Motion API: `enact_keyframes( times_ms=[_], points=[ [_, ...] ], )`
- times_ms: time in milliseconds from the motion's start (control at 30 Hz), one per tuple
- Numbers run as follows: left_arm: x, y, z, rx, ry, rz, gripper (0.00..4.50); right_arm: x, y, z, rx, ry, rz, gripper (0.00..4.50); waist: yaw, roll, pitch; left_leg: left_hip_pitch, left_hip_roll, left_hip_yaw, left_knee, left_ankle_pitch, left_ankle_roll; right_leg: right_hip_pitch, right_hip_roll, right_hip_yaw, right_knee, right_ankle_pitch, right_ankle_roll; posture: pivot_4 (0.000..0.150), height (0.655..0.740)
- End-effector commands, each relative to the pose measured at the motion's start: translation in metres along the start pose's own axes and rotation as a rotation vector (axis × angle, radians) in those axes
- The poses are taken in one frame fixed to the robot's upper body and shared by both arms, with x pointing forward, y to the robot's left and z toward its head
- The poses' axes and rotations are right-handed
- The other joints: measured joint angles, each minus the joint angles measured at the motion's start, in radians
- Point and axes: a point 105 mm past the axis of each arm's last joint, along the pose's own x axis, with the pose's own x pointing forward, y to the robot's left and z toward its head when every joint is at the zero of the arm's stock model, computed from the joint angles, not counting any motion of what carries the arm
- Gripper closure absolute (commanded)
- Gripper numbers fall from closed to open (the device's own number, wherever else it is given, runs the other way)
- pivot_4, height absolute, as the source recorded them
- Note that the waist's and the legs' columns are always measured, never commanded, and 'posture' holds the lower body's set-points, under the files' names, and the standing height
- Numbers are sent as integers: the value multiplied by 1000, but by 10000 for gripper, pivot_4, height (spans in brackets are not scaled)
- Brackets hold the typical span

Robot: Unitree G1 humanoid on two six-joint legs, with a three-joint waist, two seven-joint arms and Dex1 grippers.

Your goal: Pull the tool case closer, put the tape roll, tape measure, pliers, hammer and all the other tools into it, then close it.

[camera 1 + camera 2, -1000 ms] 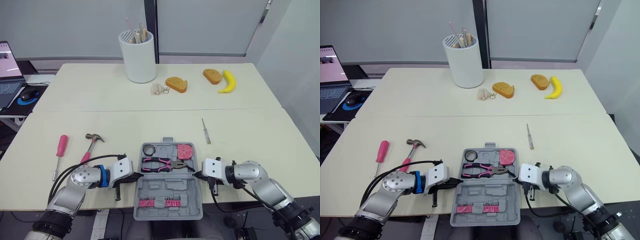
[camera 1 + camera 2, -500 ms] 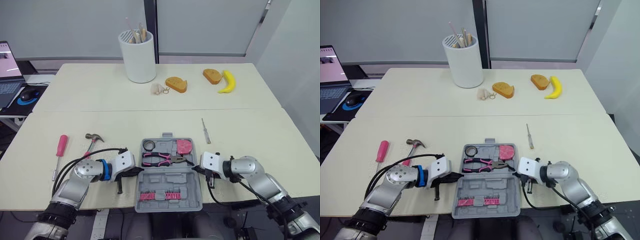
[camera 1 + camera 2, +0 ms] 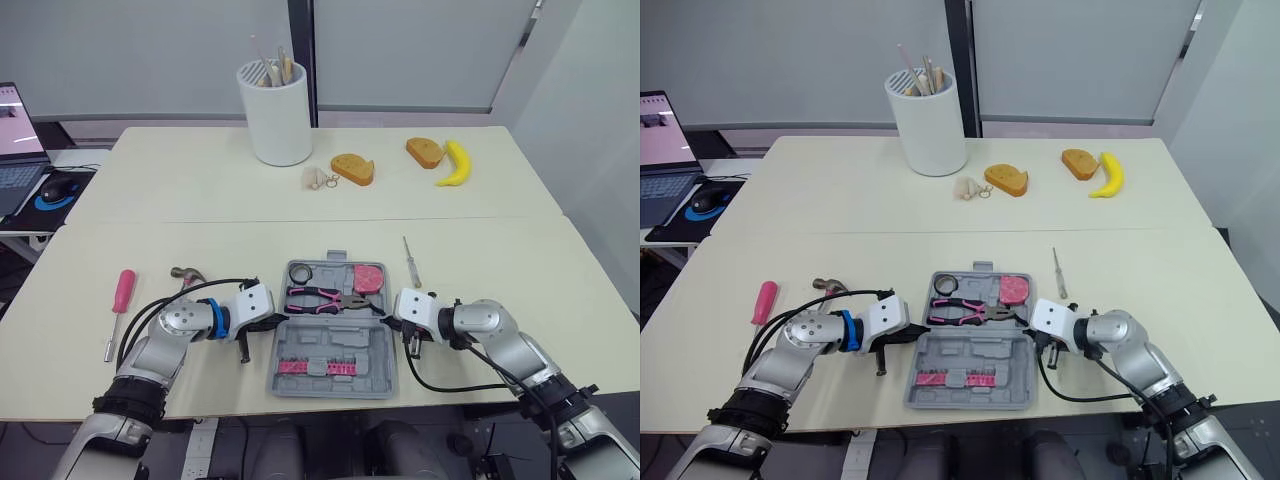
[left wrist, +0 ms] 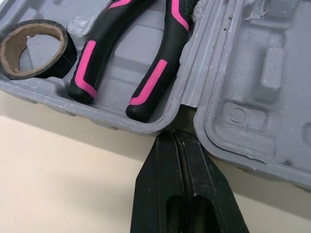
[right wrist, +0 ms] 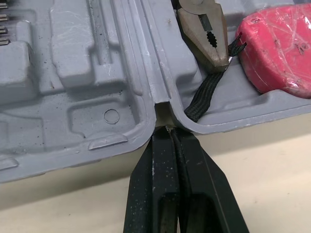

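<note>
both grippers sit at the hinge line of the open tool case (image 3: 340,340), one on each side. the left gripper (image 4: 171,132) has its fingers pressed flat together, tips in the notch where the two halves meet, nothing clamped that i can see. the right gripper (image 5: 166,128) is the same at the opposite end of the hinge. the case lies near the front edge of the table (image 3: 500,260), its hinge running left-right between the grippers and its carry handle on the far edge, pointing away from me. the far half holds the tape roll (image 3: 300,271), the pliers (image 3: 325,297) laid left-right with nose to the right, and the pink tape measure (image 3: 368,277). my read: the case is close enough, loading comes next. the hammer (image 3: 184,272) lies just beyond my left forearm, left of the case, head away from me, handle running back under the arm, so its exact slant is hidden; the left arm is nearer. the pink screwdriver (image 3: 120,295) lies further left, long axis fore-aft. the slim screwdriver (image 3: 409,260) lies just beyond the right gripper, also fore-aft.
</note>
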Motion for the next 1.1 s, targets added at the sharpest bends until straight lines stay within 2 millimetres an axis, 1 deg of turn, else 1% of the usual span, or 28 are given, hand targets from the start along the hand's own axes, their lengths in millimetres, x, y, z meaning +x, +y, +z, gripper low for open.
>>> enact_keyframes(
  times_ms=[33, 200, 500, 667, 900, 1100],
  points=[
    [10, -1, 8, 37, -24, -5, 44836, 5, -5, 31, -81, -101, 0, 45000, 0, 0, 0, 0, 0, 0, 0, 0, 0, 0, 0, 0, 0, 0, 0, 1500, 7337],
    [9, -3, 6, 36, -21, -12, 44836, 6, -9, 33, -88, -104, -6, 45000, 0, 0, 0, 0, 0, 0, 0, 0, 0, 0, 0, 0, 0, 0, 0, 1500, 7337],
    [8, -9, 3, 28, -13, -31, 44836, 7, -9, 33, -93, -106, -5, 45000, -1, 0, 0, 0, 0, 0, 0, 0, 0, 0, 0, 0, 1, 0, 0, 1500, 7337],
    [4, -9, 0, 20, -2, -24, 44836, 7, -10, 33, -88, -101, -10, 45000, -2, 0, 0, 0, 0, 0, 0, 0, 0, 0, 0, 0, 1, 0, 0, 1500, 7337],
    [-9, -7, -10, -5, 31, -18, 44836, -3, -21, 23, -43, -63, -80, 45000, -6, 0, 0, 0, 1, 0, 0, 0, 0, -1, 0, 0, 1, 0, 0, 1500, 7337],
    [-18, 1, -12, -11, 38, 17, 44836, -20, -23, 12, -22, -27, -124, 45000, -5, 0, 0, 0, 1, 0, 0, 0, 0, -1, 0, 0, 2, 0, 0, 1500, 7337]
  ],
)
